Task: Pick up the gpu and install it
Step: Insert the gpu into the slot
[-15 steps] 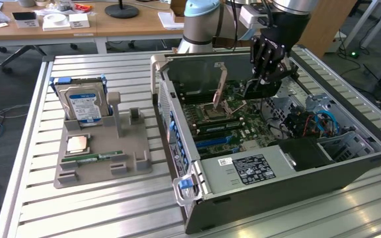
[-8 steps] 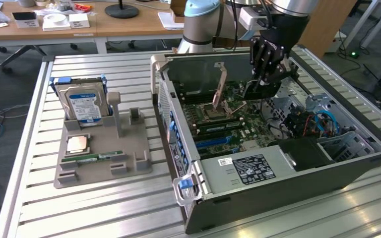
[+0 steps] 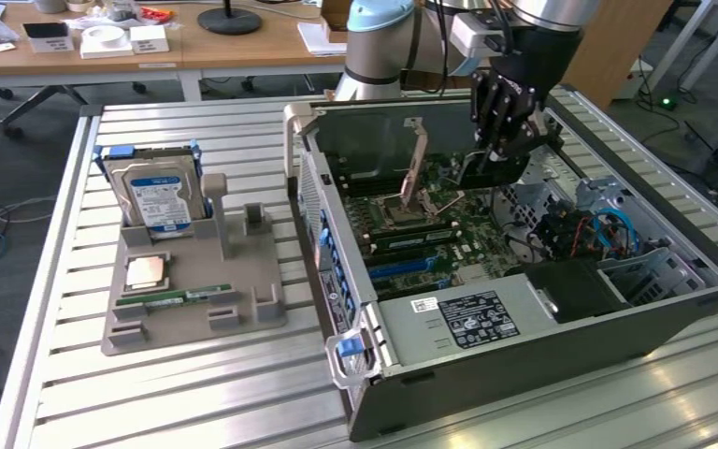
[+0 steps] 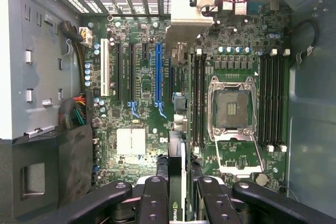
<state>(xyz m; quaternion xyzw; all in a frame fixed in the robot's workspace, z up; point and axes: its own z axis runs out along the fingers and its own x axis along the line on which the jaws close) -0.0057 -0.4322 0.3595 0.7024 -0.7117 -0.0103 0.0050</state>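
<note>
The arm has silver tubes and pale blue joint caps; its black jaws are linked bars with round pivot screws.

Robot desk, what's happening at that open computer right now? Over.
Gripper shut on the thin dark gpu card, held edge-on. Card above the green motherboard in the open grey computer case, not yet seated. No obstruction visible below.

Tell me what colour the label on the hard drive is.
The hard drive label is blue and white, clearest in the exterior view.
</note>
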